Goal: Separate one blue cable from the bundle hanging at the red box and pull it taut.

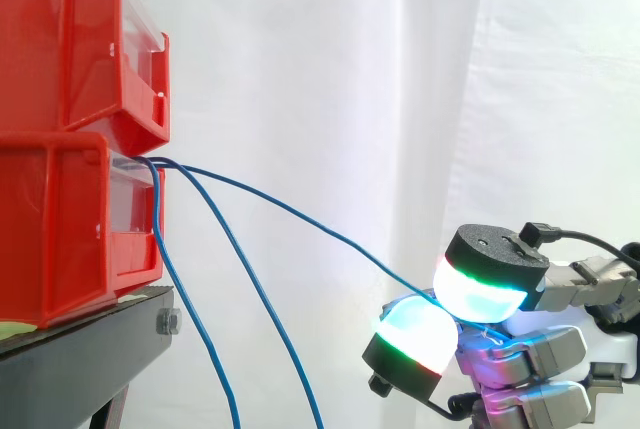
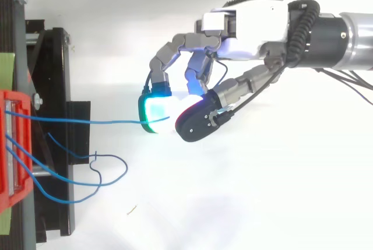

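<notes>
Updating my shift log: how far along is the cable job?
Done: one blue cable is separated from the other blue cables hanging at the lower red bin. In hand: the hand pinches it between its pads. Left: it bows slightly, so more pull is likely needed.

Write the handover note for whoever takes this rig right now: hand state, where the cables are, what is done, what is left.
Hand: shut on one blue cable, pinched between two glowing fingertips, out to the side of the red box.
Cables: the held one runs from the top of the box across to the hand. The other blue cables hang loose from the same spot, down past the black stand.
Done: one cable is separated from the bundle and lifted clear of the rest.
Left: it shows a slight bow, so it probably needs drawing further from the box until straight.
</notes>
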`<state>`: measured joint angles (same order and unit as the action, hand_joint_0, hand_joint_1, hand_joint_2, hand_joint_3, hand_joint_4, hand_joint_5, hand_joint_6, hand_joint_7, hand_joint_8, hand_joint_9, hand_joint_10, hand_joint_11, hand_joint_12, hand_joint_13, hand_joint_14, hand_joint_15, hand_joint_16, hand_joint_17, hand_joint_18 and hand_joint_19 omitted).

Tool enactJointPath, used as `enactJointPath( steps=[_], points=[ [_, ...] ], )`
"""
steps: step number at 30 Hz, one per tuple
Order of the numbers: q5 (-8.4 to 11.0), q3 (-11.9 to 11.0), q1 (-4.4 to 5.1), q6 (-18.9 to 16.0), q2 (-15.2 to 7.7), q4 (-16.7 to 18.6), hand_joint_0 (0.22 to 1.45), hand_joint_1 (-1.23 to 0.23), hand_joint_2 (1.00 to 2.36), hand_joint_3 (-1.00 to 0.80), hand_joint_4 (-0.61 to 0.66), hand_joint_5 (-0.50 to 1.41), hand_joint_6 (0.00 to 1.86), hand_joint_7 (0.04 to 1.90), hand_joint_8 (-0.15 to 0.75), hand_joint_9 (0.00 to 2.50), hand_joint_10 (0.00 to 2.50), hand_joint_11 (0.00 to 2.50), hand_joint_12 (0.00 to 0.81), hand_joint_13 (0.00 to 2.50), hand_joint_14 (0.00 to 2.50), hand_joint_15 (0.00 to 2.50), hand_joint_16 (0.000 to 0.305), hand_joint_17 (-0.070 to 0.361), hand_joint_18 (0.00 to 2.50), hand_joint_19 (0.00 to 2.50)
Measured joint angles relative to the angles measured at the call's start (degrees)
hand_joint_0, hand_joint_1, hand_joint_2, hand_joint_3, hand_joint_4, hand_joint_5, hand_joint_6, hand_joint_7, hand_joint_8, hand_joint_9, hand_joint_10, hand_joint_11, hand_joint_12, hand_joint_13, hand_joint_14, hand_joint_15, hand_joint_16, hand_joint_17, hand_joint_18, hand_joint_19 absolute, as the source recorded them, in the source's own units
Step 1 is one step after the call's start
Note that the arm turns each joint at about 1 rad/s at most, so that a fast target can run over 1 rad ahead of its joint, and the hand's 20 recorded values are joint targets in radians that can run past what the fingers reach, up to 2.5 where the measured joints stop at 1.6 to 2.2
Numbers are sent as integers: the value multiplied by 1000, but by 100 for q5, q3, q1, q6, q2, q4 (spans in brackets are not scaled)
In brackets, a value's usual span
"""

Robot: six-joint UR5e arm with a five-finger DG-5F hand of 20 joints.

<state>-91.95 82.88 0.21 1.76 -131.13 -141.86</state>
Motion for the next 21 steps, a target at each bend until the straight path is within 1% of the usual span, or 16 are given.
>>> enactJointPath(
  steps=[3,4,5,6,10,11,21],
  points=[
    [0,0,-1,0,0,0,691,-814,1016,-173,114,-200,894,932,335,1136,770,1317,362,1385,1,1537,47,105,1135,988],
    [1,0,-1,0,0,0,691,-814,1017,-173,114,-200,894,932,338,1134,770,1330,372,1386,2,1535,47,105,1132,987],
    [0,0,0,0,0,0,692,-813,1017,-175,114,-200,894,932,344,1134,770,1339,362,1385,2,1536,46,104,1133,987],
    [0,0,1,0,0,0,691,-814,1017,-173,114,-200,894,932,343,1135,765,1332,371,1385,2,1538,46,104,1133,986],
    [0,0,3,0,0,0,690,-814,1017,-170,115,-200,894,923,341,1135,765,1333,372,1386,2,1535,46,105,1131,986],
    [1,0,4,0,0,0,691,-814,1017,-171,116,-200,893,933,342,1138,763,1329,362,1385,3,1537,47,105,1133,984],
    [1,-1,2,0,0,0,690,-815,1017,-171,113,-199,892,930,340,1142,755,1335,369,1386,2,1537,47,105,1132,977]
  ],
)
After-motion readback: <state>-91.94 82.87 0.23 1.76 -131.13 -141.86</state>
